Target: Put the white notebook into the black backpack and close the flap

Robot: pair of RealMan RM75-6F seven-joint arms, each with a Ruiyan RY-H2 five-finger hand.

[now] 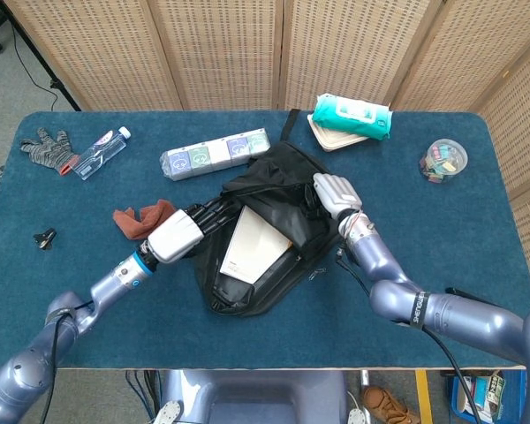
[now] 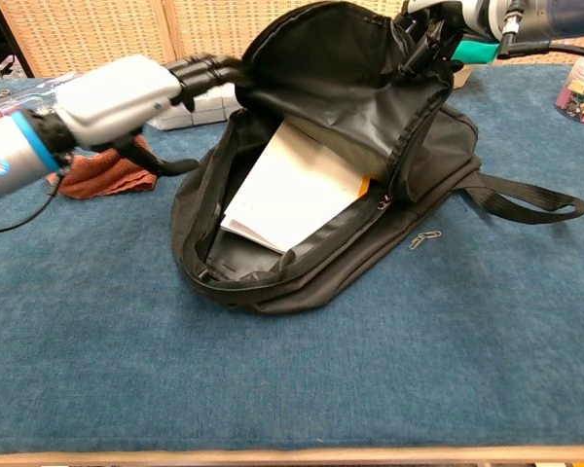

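The black backpack (image 1: 274, 199) (image 2: 370, 243) lies open in the middle of the blue table. The white notebook (image 1: 256, 243) (image 2: 292, 185) rests flat inside the opening, with its orange edge showing at its right side. My left hand (image 1: 172, 237) (image 2: 117, 92) is off the notebook and holds nothing. Its fingers are stretched out toward the left rim of the opening. My right hand (image 1: 334, 193) (image 2: 438, 15) grips the raised flap (image 2: 341, 68) at its upper right and holds it up over the notebook.
A red cloth (image 1: 141, 218) (image 2: 102, 175) lies just left of the bag, by my left hand. A row of small boxes (image 1: 214, 154), a water bottle (image 1: 100, 151) and a glove (image 1: 46, 146) lie behind. A teal pack (image 1: 352, 115) and a jar (image 1: 443, 159) stand at the right.
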